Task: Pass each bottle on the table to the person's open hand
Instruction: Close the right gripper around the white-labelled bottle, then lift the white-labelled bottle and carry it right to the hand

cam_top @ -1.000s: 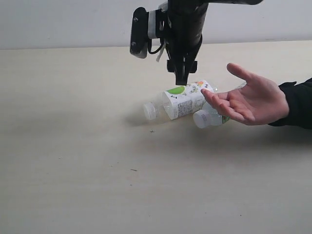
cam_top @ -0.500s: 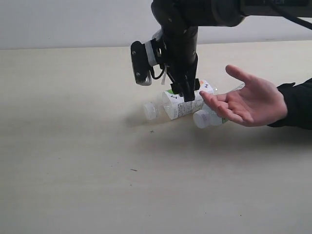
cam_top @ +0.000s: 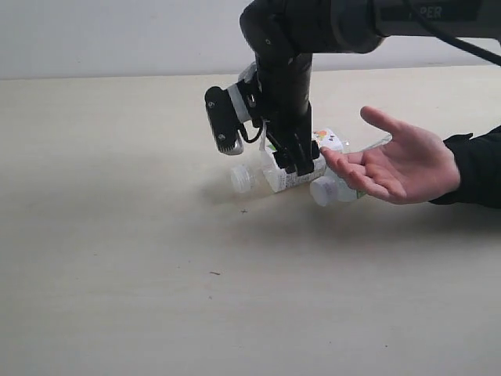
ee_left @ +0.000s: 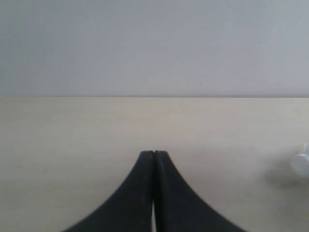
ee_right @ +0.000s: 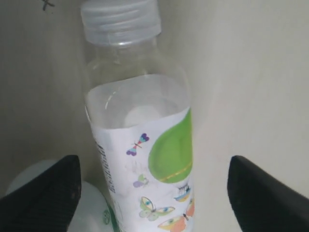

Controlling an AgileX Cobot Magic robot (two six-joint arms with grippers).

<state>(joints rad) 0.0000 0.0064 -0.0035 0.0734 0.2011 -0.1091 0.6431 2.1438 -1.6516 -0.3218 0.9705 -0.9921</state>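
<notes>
The bottle with the white and green label (cam_top: 283, 180) lies on its side on the bench (cam_top: 117, 274), just right of the middle of the exterior view, with its clear cap pointing left. A second bottle (cam_top: 322, 191) lies right against it or just beside it on the right. Its body is mostly hidden behind the fingers of the person's open hand (cam_top: 411, 168), which waits palm-up at the right of the frame with its fingertips close to the labelled bottle.

The step in hand looks like the pick-up of the labelled bottle, with the grasp not yet made. The robot's right hand (cam_top: 301, 164) sits low over the label. In the right wrist view its two dark fingers (ee_right: 43, 191) stand wide apart, one on each side of the bottle (ee_right: 140, 145), with bare bench showing between the right finger and the label and the neighbouring bottle's end between the left finger and the label. It holds nothing, and no contact shows.

The next move calls for closing squarely across the body and lifting without rolling the neighbouring bottle or brushing the person's fingertips. A short carry to the right then reaches the palm.

The left hand (ee_left: 153, 193) has its fingers pressed together and empty, over bare bench.
</notes>
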